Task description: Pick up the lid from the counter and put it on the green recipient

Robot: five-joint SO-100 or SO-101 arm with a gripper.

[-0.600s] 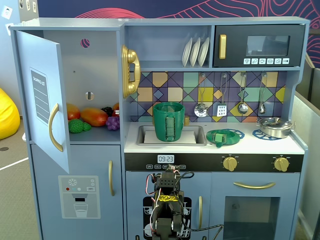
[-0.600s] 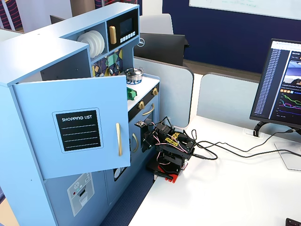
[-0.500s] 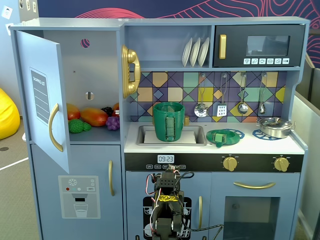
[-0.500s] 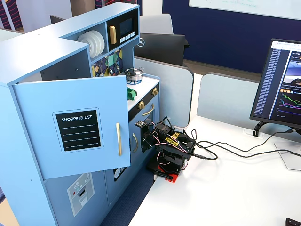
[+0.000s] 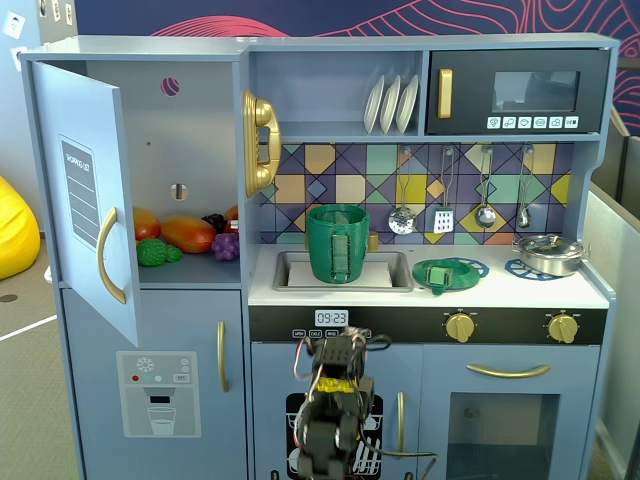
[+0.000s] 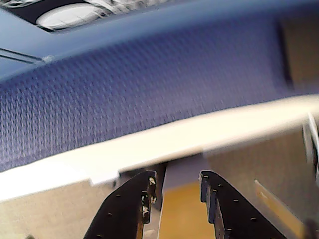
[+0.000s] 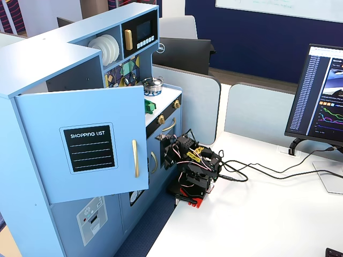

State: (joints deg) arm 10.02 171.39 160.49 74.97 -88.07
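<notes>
The green lid (image 5: 444,274), a flat disc with a small knob, lies on a blue burner ring on the toy kitchen's counter, right of the sink. The tall dark-green pot (image 5: 338,243) stands upright in the sink with its strap handle facing front. A bit of the lid also shows in a fixed view (image 7: 149,106); the open door hides the pot there. My arm (image 5: 335,400) is folded low in front of the kitchen, well below the counter. In the wrist view my gripper (image 6: 177,180) is open and empty, and neither lid nor pot shows.
A silver metal pot (image 5: 549,253) sits on the right burner. The fridge door (image 5: 88,190) stands open at the left, with toy food inside. Utensils (image 5: 443,190) hang on the back wall. A monitor (image 7: 321,96) and cables (image 7: 257,171) lie on the white desk beside the arm.
</notes>
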